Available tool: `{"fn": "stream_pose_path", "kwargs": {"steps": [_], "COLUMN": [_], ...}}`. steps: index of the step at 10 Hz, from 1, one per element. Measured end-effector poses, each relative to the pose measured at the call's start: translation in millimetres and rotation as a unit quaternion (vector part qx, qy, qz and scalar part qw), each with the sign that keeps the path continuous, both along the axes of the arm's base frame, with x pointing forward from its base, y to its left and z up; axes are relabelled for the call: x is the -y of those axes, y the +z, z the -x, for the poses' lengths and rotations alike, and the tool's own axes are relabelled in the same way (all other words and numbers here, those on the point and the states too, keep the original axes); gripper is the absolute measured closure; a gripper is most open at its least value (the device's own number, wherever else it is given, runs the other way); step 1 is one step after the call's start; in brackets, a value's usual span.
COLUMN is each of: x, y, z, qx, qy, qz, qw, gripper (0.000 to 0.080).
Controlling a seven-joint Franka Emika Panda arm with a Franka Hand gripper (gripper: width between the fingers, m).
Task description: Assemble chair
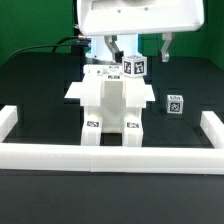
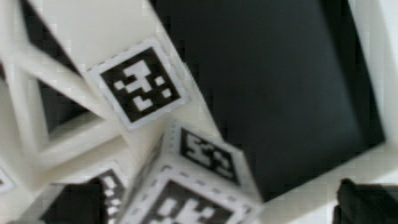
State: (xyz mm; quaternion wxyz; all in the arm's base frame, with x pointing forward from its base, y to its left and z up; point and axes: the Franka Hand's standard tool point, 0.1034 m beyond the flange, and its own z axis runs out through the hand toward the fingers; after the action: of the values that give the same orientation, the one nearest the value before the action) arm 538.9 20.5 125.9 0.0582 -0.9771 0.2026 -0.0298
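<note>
chair (image 1: 112, 105): blocky smooth white plastic, square black-white tags (image 2: 139, 85).

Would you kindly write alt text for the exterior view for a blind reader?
A partly built white chair stands on a black table by the border rail; the open gripper hovers above it, a loose tagged part nearby.

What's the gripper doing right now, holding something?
Gripper: open, fingers spread wide on either side of the small white plastic tagged block, not clamping it.

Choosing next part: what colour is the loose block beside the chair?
The block is white with a black-and-white square pattern; exterior view.
</note>
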Motion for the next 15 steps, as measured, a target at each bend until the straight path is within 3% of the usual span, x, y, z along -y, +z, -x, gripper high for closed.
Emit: {"fn": "stream_pose_path", "kwargs": {"steps": [3,4,5,6,8,10,12,13,15], "x": [3.8,15.3,17.1,11.5,13.9,13.3,13.4,13.5,7.7], "y": [-1.4,-3.6,-7.1,-8.9,-8.9,-9.0,-8.9,-8.3,-9.6], "z": [0.6,-1.6,-5.5,-5.7,-5.7,-5.7,-6.1,-7.4,-7.3], "qx": [0.009,0.017,0.02,0.024,0.022,0.018,0.015,0.014,0.012], "qy": [0.104,0.221,0.318,0.34,0.317,0.241,0.175,0.082,-0.093], "qz": [0.012,0.031,0.061,0.067,0.065,0.059,0.053,0.043,0.025], "qw": [0.994,0.975,0.946,0.938,0.946,0.969,0.983,0.996,0.995], "gripper": [0.0151,0.0151,0.0151,0.0151,0.0178,0.0518,0.0515,0.0515,0.0515]}}
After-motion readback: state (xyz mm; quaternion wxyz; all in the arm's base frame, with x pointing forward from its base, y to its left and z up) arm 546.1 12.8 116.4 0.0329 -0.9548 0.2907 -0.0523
